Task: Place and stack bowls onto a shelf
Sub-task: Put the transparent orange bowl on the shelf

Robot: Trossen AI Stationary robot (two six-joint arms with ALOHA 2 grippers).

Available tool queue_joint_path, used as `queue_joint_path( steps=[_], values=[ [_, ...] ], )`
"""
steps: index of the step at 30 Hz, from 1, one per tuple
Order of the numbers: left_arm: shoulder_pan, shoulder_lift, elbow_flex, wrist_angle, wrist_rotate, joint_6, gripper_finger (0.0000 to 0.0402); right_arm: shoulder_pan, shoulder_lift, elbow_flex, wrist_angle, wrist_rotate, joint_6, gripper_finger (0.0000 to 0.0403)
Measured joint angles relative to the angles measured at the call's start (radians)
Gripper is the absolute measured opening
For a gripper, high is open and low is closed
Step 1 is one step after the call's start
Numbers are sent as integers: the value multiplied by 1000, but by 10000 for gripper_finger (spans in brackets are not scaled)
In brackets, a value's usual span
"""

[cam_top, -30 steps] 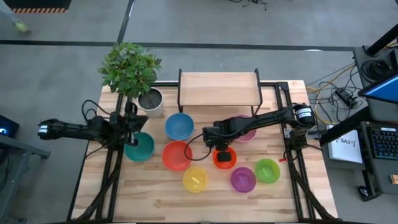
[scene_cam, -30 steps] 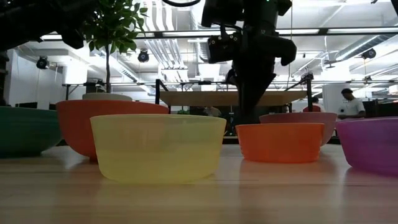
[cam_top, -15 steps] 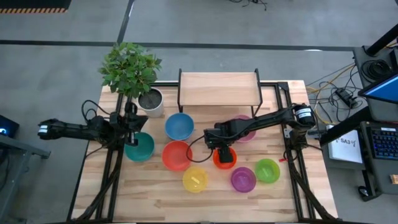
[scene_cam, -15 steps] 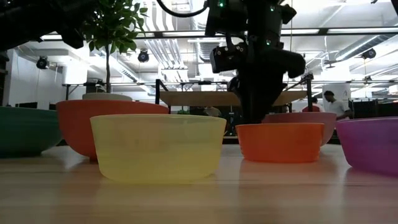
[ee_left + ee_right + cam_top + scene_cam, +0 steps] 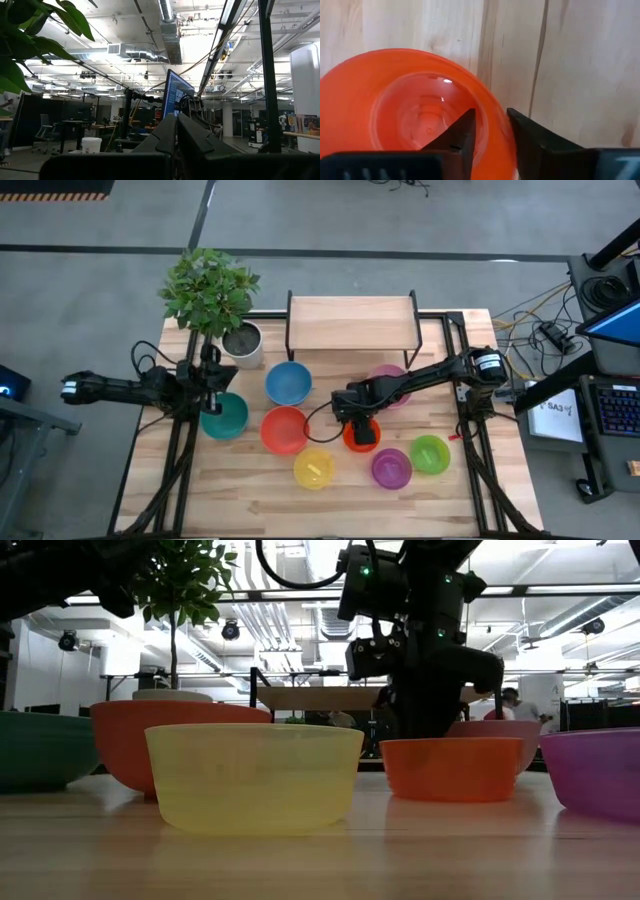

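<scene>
The orange bowl (image 5: 361,436) stands on the table between the red bowl (image 5: 284,430) and the green bowl (image 5: 430,454). My right gripper (image 5: 491,112) is open and points down at it. One finger (image 5: 465,131) is inside the bowl and the other (image 5: 530,136) outside its rim. In the low view the right gripper (image 5: 430,725) dips behind the orange bowl (image 5: 452,768). My left gripper (image 5: 213,387) is shut and waits above the teal bowl (image 5: 224,418). The shelf (image 5: 352,322) stands at the table's far edge with nothing on its top. My right gripper comes from above and straddles the orange bowl's rim (image 5: 496,108) on the side toward the table's far edge, one finger inside and one outside. I cannot tell whether either finger touches the wall. The bowl rests upright on the table.
The blue bowl (image 5: 288,383), the yellow bowl (image 5: 313,468) and the purple bowl (image 5: 390,468) stand nearby. The pink bowl (image 5: 392,383) lies partly under the right arm. A white plant pot (image 5: 243,343) with a leafy plant stands left of the shelf.
My right gripper has come down over the orange bowl, shifting slightly toward the table's near edge, until its fingers reach below the rim. The bowls have stayed where they were.
</scene>
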Motion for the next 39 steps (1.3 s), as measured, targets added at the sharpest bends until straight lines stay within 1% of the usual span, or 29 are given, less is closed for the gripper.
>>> queue_joint_path(
  steps=[4,5,9,12,19,23,27,30,35,37,39],
  values=[
    [0,0,0,5,0,0,0,0,0,0,1,-22,-4,26],
    [0,0,0,5,0,0,0,0,0,0,1,-25,-5,18],
    [0,0,0,8,0,0,0,0,0,7,-7,-32,-1,11],
    [0,0,0,8,0,0,0,0,-2,40,-39,-43,0,9],
    [0,0,0,16,0,0,0,-20,-5,201,-223,-48,-3,9],
    [0,0,0,25,0,0,0,-53,-5,313,-272,-51,16,9],
    [0,0,0,34,0,-5,0,-120,-5,438,-278,-51,68,8],
    [0,0,0,43,0,-7,0,-193,-5,539,-279,-51,122,8],
    [0,-1,0,51,0,-11,0,-356,-2,697,-282,-51,239,9],
    [0,-1,0,52,0,-11,0,-425,8,743,-281,-53,301,8],
    [0,0,0,52,0,-11,0,-490,22,775,-283,-80,335,8]
  ],
)
